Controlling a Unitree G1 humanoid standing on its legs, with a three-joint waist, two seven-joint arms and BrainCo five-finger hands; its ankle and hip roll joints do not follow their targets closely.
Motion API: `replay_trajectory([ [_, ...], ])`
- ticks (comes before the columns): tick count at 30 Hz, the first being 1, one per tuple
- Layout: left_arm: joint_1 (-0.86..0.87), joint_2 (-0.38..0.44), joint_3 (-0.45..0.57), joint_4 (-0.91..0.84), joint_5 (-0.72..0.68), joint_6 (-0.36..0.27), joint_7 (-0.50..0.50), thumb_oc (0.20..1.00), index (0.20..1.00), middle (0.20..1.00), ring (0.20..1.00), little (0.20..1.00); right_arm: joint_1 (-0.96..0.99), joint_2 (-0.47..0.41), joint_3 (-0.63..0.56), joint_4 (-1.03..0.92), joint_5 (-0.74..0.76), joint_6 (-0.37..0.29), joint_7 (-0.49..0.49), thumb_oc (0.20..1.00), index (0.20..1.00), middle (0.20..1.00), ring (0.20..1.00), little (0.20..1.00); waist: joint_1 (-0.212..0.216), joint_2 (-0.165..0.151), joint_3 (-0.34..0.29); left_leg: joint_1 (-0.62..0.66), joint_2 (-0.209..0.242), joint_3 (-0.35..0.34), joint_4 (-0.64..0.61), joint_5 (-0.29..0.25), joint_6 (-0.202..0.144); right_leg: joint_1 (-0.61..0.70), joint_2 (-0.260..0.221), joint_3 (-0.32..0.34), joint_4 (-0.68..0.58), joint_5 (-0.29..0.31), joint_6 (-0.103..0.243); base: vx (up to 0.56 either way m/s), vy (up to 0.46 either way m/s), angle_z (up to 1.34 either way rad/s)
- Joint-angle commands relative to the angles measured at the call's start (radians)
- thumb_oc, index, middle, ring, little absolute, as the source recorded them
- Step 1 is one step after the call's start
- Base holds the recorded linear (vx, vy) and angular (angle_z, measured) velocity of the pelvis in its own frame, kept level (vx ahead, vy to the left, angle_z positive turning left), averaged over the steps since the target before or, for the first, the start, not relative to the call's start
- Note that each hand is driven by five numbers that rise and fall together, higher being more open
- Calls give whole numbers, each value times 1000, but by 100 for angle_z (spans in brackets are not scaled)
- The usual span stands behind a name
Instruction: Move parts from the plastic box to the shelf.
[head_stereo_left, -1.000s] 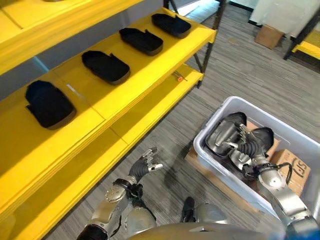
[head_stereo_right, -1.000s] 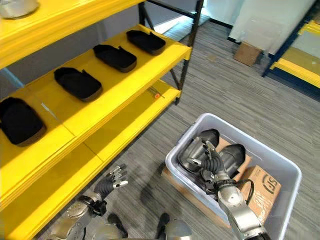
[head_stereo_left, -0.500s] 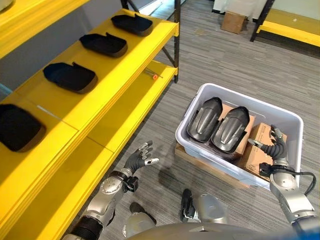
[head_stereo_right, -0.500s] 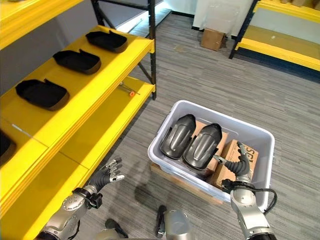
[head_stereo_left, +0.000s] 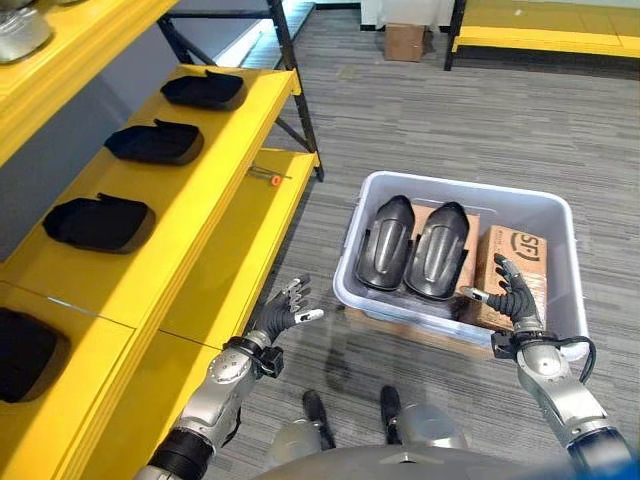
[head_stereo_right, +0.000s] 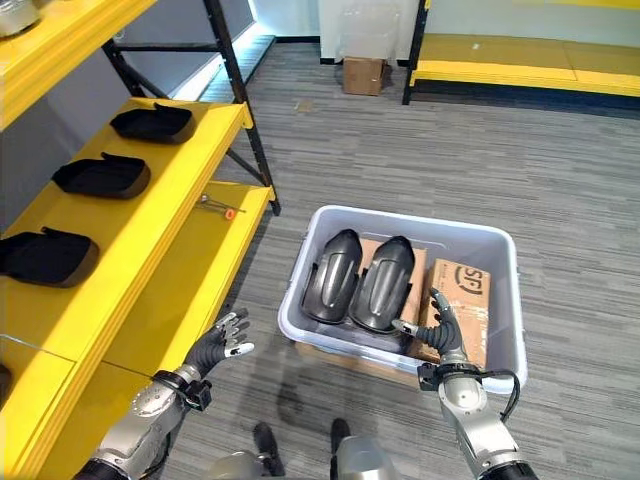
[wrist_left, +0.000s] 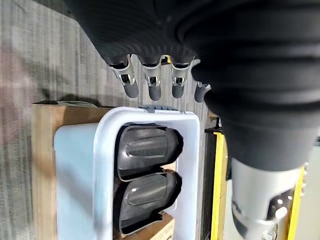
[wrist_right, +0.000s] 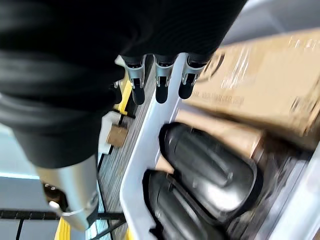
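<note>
A pale plastic box (head_stereo_left: 452, 181) stands on the floor, holding two dark curved parts (head_stereo_left: 385, 243) (head_stereo_left: 437, 250) side by side and a cardboard carton (head_stereo_left: 512, 262). My right hand (head_stereo_left: 512, 298) hovers open over the carton at the box's near right corner, holding nothing. Its fingers (wrist_right: 161, 75) are straight, and the parts (wrist_right: 210, 165) lie past them. My left hand (head_stereo_left: 280, 315) is open and empty above the floor between the box and the yellow shelf (head_stereo_left: 215, 170). Several black trays (head_stereo_left: 155, 142) sit along the shelf's middle level.
A cardboard box (head_stereo_left: 400, 325) lies under the plastic box. A small orange-tipped tool (head_stereo_left: 268, 178) rests on the lower shelf level. A black shelf post (head_stereo_left: 300, 110) stands at the shelf's end. A cardboard box (head_stereo_left: 404, 40) and another yellow rack (head_stereo_left: 540, 38) stand farther back.
The whole view has swung as the camera moved. My right hand has come off the dark parts and now sits over the carton, empty. The left hand stays open.
</note>
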Motion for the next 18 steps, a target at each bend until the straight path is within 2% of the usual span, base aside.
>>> replay_trajectory([
  [1, 34, 34, 33, -54, 33, -36, -11, 1000, 1000, 1000, 1000, 1000, -14, -18, -11, -81, -22, -30, 16, 1000, 1000, 1000, 1000, 1000, 21, -46, -8, -53, 0, -45, 48, -21, -19, 41, -78, -35, -47, 68, 99, 92, 97, -54],
  [7, 51, 61, 48, -51, 83, -57, -42, 1000, 1000, 1000, 1000, 1000, 1, 4, -1, -88, 9, -28, 25, 1000, 1000, 1000, 1000, 1000, 18, -44, -41, 28, -29, -36, -20, -49, 8, 43, -82, -31, -45, 69, 115, 171, 224, -20],
  [10, 41, 64, 34, -45, 97, -54, -37, 1000, 1000, 1000, 1000, 1000, -26, 36, 16, -62, 41, -25, -28, 1000, 1000, 1000, 1000, 1000, 21, -49, -51, 58, -43, -19, -31, -70, 29, 44, -87, -38, -34, 66, 123, 128, 182, -9],
  [15, 29, 55, 5, -36, 67, -45, -55, 1000, 1000, 1000, 1000, 1000, -75, 62, 33, -29, 19, -21, -54, 1000, 1000, 1000, 1000, 1000, 34, -56, -52, 67, -56, -9, -15, -95, 51, 43, -91, -44, -6, 54, 124, 59, 152, -7],
  [17, 25, 48, -2, -32, 57, -41, -64, 1000, 1000, 1000, 1000, 1000, -101, 71, 41, -14, 4, -12, -63, 1000, 1000, 1000, 1000, 1000, 45, -59, -54, 76, -65, 2, -28, -100, 64, 38, -92, -66, 12, 49, 126, 12, 140, -11],
  [18, 15, 48, -8, -32, 58, -29, -83, 1000, 1000, 1000, 1000, 1000, -125, 74, 28, 13, 33, 0, -84, 1000, 1000, 1000, 1000, 1000, 55, -63, -51, 83, -68, 25, -33, -103, 74, 22, -97, -105, 48, 47, 132, -13, 139, -26],
])
